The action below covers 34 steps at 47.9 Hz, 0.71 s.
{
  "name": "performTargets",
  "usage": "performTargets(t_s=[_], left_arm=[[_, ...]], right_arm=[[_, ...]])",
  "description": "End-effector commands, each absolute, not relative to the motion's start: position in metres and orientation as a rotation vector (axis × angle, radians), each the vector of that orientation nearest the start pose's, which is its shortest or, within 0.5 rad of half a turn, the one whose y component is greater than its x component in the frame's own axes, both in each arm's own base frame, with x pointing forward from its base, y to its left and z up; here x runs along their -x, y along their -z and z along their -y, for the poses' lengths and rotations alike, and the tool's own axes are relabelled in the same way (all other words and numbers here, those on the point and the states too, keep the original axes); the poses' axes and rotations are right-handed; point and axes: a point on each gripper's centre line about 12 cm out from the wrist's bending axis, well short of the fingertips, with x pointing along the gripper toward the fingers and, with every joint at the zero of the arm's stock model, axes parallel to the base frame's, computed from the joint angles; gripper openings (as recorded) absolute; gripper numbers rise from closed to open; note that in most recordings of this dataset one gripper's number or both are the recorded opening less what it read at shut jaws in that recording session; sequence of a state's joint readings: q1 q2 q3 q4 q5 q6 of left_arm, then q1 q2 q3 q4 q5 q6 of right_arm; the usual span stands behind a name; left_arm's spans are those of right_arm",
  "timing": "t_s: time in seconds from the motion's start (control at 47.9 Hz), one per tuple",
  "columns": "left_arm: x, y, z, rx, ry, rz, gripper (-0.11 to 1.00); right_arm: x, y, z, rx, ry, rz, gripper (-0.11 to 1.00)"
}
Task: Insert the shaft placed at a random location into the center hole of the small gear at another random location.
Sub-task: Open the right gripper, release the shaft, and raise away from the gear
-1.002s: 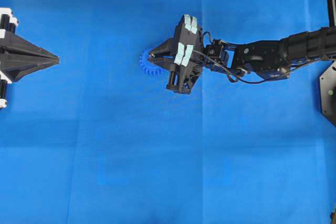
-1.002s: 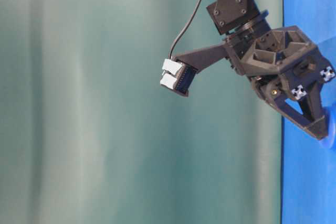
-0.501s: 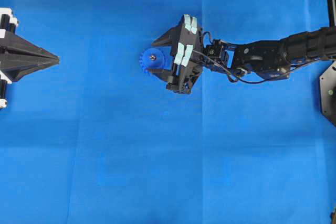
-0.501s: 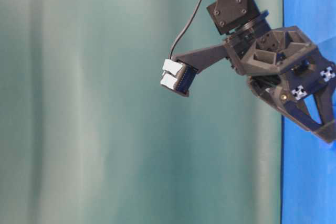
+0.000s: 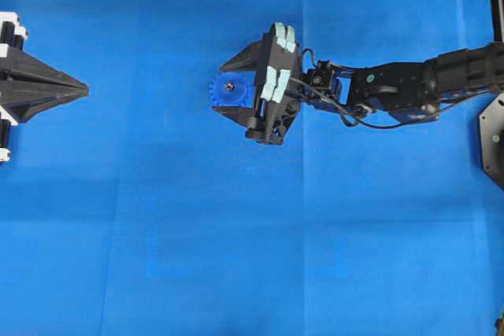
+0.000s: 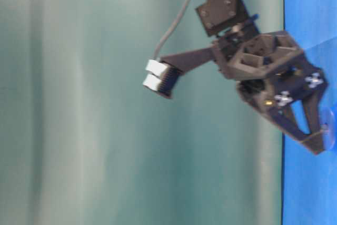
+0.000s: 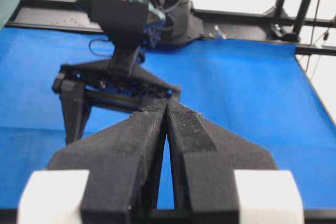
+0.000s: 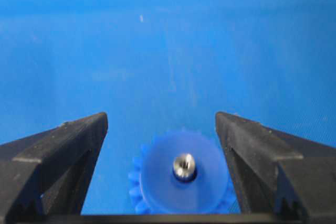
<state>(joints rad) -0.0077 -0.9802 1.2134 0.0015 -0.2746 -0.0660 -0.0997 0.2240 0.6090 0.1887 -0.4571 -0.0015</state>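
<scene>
1. While the shaft [image 8: 184,165] sits in the center hole of the small gear [image 5: 231,90] at upper centre, the right gripper [image 5: 232,90] straddles it, jaws wide, holding nothing
2. Left gripper [image 7: 167,107] pressed closed, empty

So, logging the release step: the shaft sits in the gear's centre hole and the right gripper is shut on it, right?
Not quite. The shaft does sit in the small gear, but the right gripper is open, its jaws spread clear either side, as the right wrist view shows.
</scene>
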Motion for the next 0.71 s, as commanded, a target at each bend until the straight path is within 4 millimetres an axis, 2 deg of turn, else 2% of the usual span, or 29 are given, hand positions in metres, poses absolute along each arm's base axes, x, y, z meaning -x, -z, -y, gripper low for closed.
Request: performTargets(t_s=[0.0, 0.689], left_arm=[[-0.195, -0.283, 0.002, 0.065, 0.015, 0.052, 0.00], [-0.195, -0.283, 0.004, 0.065, 0.021, 0.052, 0.00]], right_arm=[[-0.435, -0.166, 0.052, -0.175, 0.206, -0.309, 0.79], [-0.421, -0.201, 0.044, -0.182, 0.179, -0.297, 0.79]])
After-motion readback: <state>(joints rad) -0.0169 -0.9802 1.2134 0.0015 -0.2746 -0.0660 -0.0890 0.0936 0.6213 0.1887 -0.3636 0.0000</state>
